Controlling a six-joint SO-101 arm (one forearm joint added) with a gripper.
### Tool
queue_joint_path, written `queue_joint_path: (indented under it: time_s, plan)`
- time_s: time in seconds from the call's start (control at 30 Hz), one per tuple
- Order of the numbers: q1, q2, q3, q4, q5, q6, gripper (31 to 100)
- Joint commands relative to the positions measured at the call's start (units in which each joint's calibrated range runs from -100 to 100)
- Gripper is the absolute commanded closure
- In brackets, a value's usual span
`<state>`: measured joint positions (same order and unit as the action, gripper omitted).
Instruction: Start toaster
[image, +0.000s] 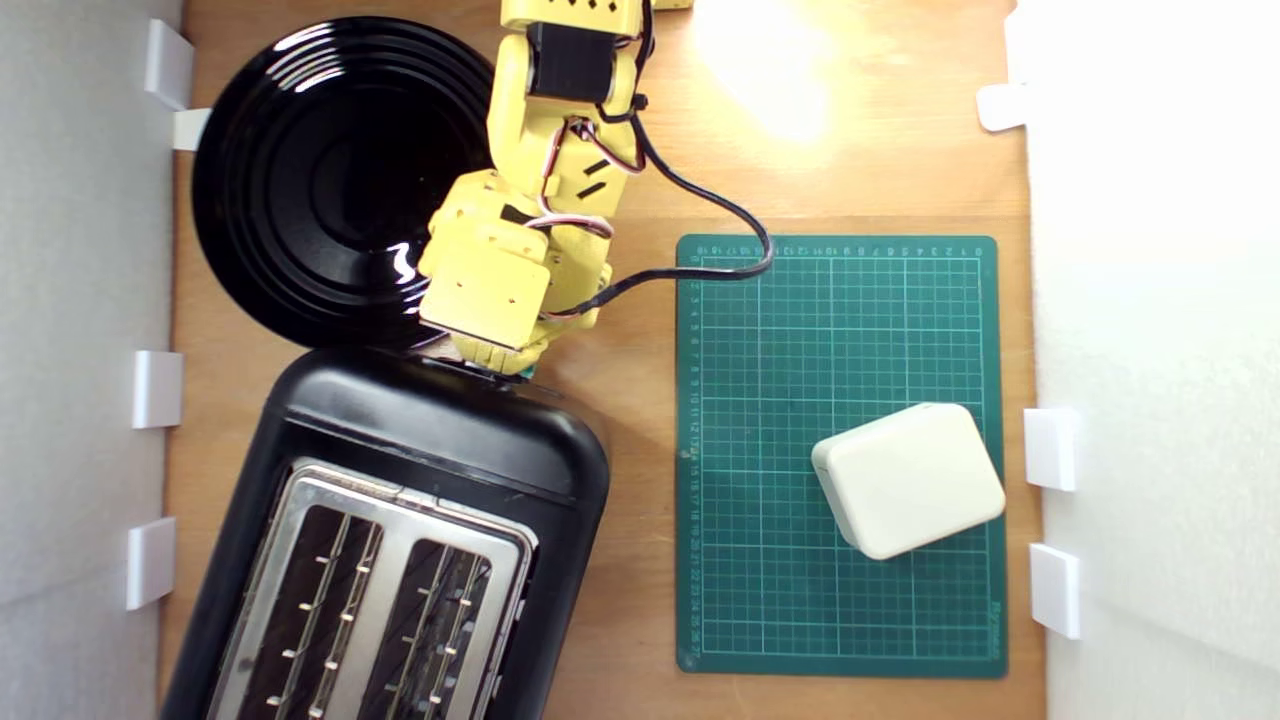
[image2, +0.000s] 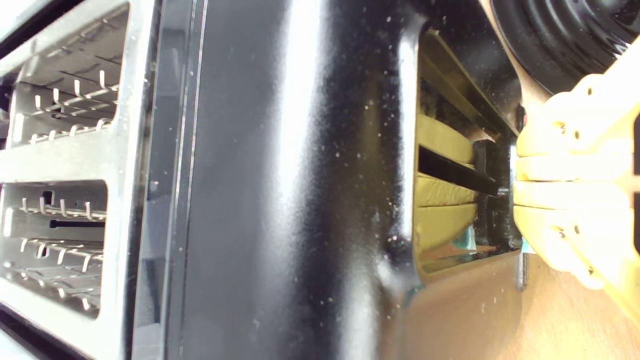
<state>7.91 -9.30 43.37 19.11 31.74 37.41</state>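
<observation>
The glossy black toaster (image: 430, 440) fills the exterior view's lower left, its silver slot plate (image: 380, 590) and wire guides facing up. My yellow gripper (image: 500, 360) hangs over the toaster's far end wall, and the wrist housing hides its tips there. In the wrist view the two yellow fingers (image2: 560, 150) lie pressed together, shut, with their tips (image2: 517, 181) against the toaster (image2: 280, 200) at its dark lever slot. A sliver of the teal lever knob (image2: 526, 245) peeks out beside the lower finger, and also shows under the gripper as a teal speck (image: 527, 373).
A round black plate (image: 330, 170) lies just behind the toaster, under the arm. A green cutting mat (image: 850, 340) on the exterior view's right carries a small cream box (image: 908, 478). The arm's black cable (image: 720, 215) loops onto the mat. White walls with brackets (image: 157, 388) border the wooden table.
</observation>
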Motion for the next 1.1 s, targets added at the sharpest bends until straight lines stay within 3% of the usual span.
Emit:
queue_joint_path:
  time_s: [0.0, 0.8, 1.07]
  plan:
    - [-0.9, 7.9, 6.9, -1.4, 0.1, -0.2, 98.9]
    - [-0.8, 7.5, 13.7, -1.3, -6.1, 0.2, 98.8]
    - [-0.4, 0.1, 13.6, -1.6, -5.7, 0.2, 98.9]
